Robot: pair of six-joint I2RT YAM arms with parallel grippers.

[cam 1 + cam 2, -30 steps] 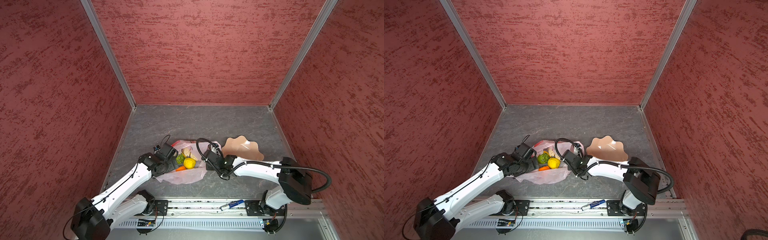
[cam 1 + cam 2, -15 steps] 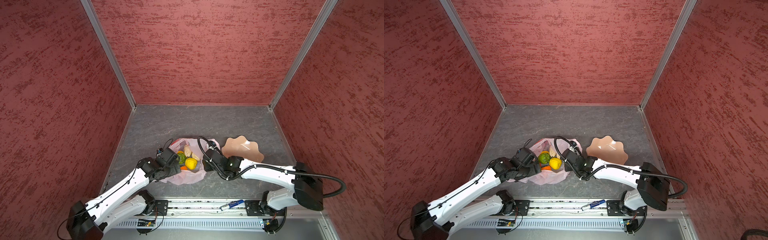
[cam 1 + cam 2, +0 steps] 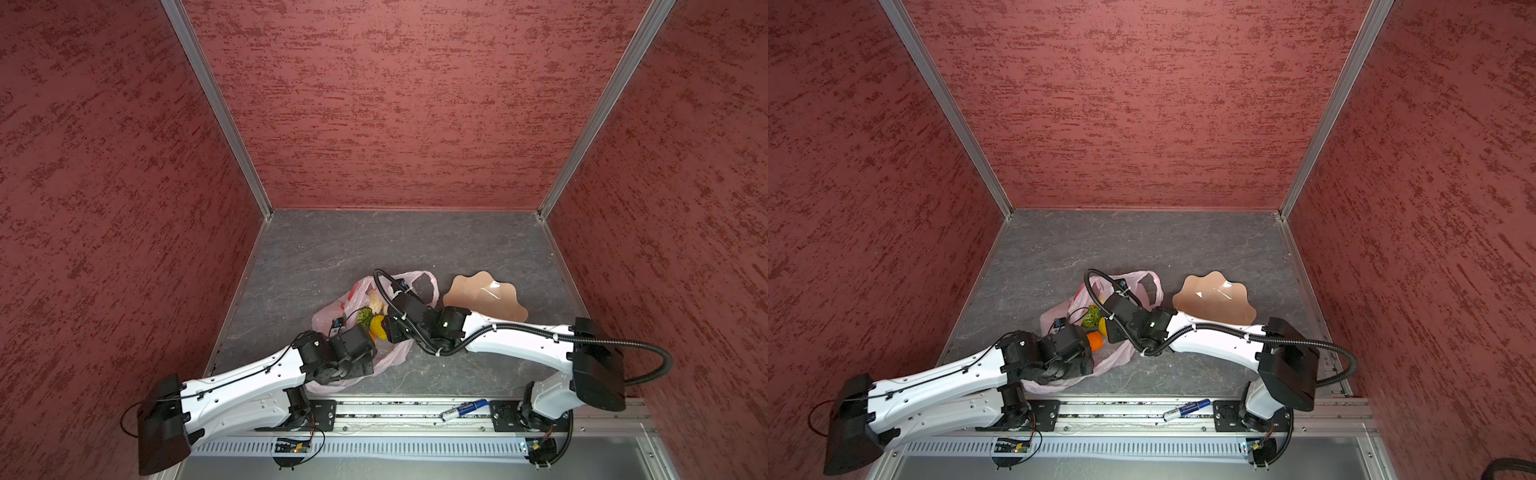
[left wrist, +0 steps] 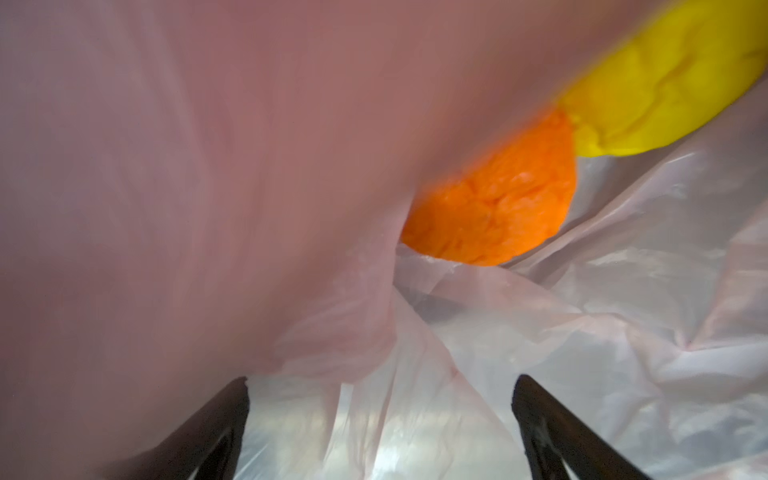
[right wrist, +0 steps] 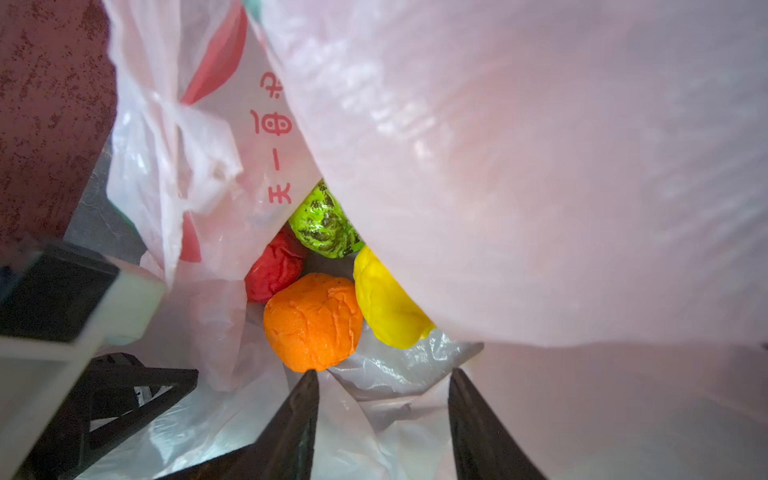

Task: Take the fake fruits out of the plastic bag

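The pale pink plastic bag [image 3: 332, 320] [image 3: 1054, 318] lies crumpled at the front middle of the floor, and both grippers reach into it. In the right wrist view an orange fruit [image 5: 311, 322], a yellow one [image 5: 386, 307], a red ball [image 5: 276, 266] and a green ball [image 5: 324, 224] lie inside the bag [image 5: 498, 166]. My right gripper [image 5: 382, 374] is open just short of the orange fruit, over loose film. My left gripper [image 4: 380, 382] stands wide open over bag film [image 4: 208, 166], facing the orange fruit [image 4: 494, 208] and the yellow one [image 4: 665, 83]. A cream piece [image 3: 376, 305] shows in a top view.
A peach petal-edged bowl [image 3: 484, 295] [image 3: 1214, 297] sits right of the bag, behind the right arm. A blue-and-white marker [image 3: 463, 409] lies on the front rail. Red walls close off the left, right and back sides.
The left gripper has moved right and nearer into the bag. The right gripper has shifted left toward the fruits and its jaws have widened. The bag has bunched up between them.
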